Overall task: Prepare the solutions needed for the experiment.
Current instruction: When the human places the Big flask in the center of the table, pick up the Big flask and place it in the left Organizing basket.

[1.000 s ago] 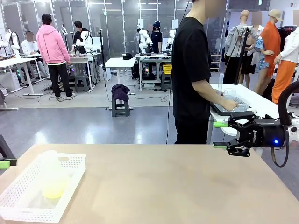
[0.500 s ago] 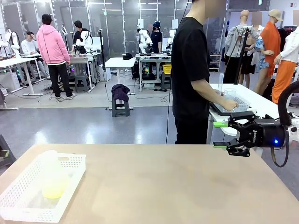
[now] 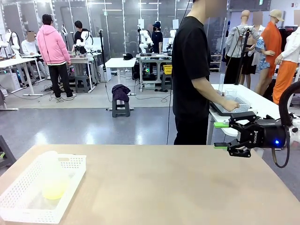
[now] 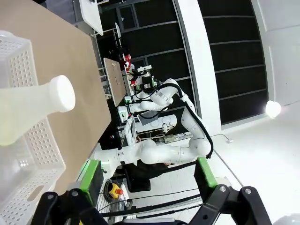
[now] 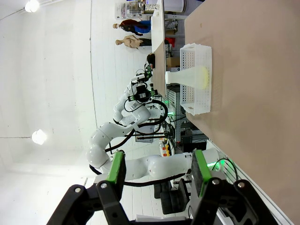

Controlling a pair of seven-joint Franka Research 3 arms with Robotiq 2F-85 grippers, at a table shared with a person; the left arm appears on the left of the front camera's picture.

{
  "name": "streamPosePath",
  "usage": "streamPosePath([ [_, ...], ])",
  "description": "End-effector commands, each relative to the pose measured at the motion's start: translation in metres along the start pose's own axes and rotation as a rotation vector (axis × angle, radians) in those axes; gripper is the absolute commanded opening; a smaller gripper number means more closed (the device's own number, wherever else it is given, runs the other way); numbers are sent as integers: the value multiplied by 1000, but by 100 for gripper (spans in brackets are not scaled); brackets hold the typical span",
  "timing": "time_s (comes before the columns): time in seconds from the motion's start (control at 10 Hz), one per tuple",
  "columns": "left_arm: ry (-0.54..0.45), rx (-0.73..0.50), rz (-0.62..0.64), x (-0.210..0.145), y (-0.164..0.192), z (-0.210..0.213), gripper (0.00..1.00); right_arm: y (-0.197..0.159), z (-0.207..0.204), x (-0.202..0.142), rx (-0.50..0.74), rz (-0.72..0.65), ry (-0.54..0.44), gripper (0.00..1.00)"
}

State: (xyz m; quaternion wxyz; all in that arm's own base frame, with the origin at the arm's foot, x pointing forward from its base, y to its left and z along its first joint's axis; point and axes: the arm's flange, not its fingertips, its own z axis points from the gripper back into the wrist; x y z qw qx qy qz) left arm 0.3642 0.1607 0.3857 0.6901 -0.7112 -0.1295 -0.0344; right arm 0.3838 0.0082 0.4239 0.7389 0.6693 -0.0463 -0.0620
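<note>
Across the tan wooden bench (image 3: 178, 187), the right end effector (image 3: 221, 135) hovers released at the far right; the left end effector (image 4: 147, 173), also released, is nearer the translucent flask of pale yellow solution (image 3: 52, 180), upright in the white perforated plastic basket (image 3: 75, 176) at near left.

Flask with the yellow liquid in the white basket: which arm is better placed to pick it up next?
Probably the left. The flask stands in the basket at the table's left end, right by the open left pincer. The open right pincer hovers at the far right edge.
</note>
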Motion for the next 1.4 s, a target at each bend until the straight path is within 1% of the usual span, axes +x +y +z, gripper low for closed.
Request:
streamPosePath([
  [0.0,-5,-2,-9,-1,-3,-1,100,1,0,-1,6,3,0,72],
  [1.3,-5,-2,-9,-1,-3,-1,100,1,0,-1,6,3,0,72],
])
